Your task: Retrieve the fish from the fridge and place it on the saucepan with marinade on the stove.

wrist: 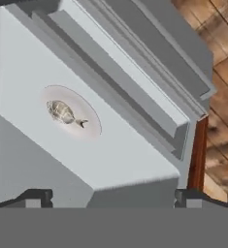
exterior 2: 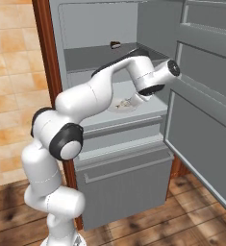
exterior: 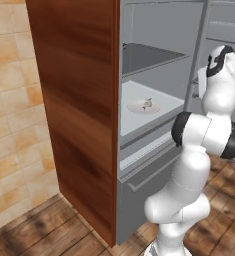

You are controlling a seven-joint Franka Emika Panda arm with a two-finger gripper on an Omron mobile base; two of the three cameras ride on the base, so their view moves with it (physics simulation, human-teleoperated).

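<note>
The fridge [exterior: 139,170] stands open, its door [exterior 2: 201,101] swung out to the right. On the white middle shelf [exterior: 164,102] a pale round plate [wrist: 84,128] carries the small greyish-brown fish [wrist: 62,112], which also appears as the fish [exterior: 147,103] and the fish [exterior 2: 125,102]. My arm is in front of the fridge. My gripper [wrist: 113,198] hovers in front of the shelf, short of the plate, open with nothing between its fingers. The saucepan, marinade and stove are out of view.
A dark upper shelf [exterior 2: 100,57] with a small item [exterior 2: 115,45] hangs behind my arm. The bottom drawer [exterior 2: 124,182] sits below the shelf. A brown wood side panel [exterior: 79,100] flanks the fridge, with tiled wall [exterior: 9,100] and wooden floor [exterior 2: 201,221] around it.
</note>
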